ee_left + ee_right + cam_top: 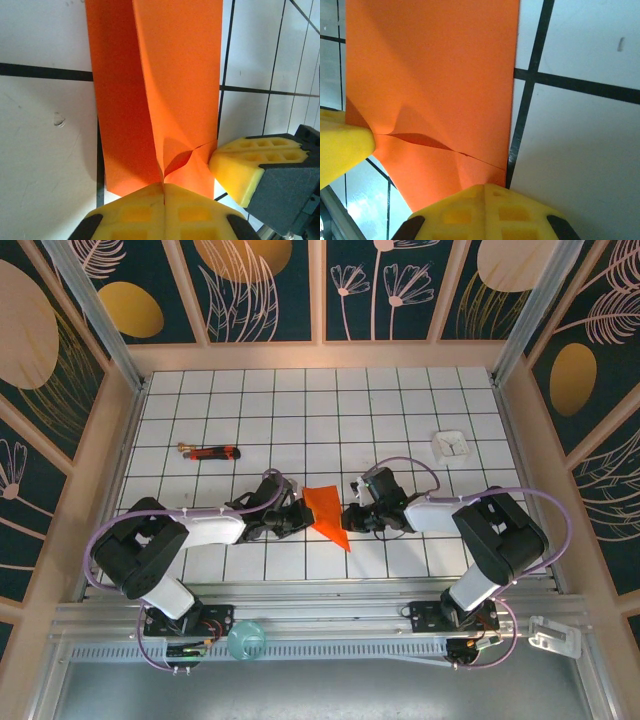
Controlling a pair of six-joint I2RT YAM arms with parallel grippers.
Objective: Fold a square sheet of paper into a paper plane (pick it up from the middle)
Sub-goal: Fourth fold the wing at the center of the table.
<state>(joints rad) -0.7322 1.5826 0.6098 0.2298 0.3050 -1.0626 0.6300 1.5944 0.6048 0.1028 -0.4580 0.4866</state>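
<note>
The metal rail (330, 625) carrying both arm bases lies nearest, with a small teal round piece (246, 638) on it, on the near side of the left end effector (300, 516). Beyond it the white gridded table (400, 400) spreads out under both end effectors.

The orange-red sheet of paper (326, 512), already creased into a pointed shape, sits between the left end effector and the right end effector (353, 517), touching both. Its point angles back toward the rail.

In the left wrist view, the left end effector (164, 192) is clenched, its yellow fingers (135, 215) pressed together with the paper's (175, 75) near edge pinched in their seam. A yellow finger of the right one touches the sheet's right edge, where a short crease begins.

In the right wrist view, the right end effector (484, 195) is likewise clenched on the near edge of the paper (435, 75), and a left finger presses the sheet from the left.

A red-and-black stick tool (210, 452) lies on the table beyond and to the left of the left end effector. A small white square object (452, 445) lies beyond and to the right of the right end effector.
</note>
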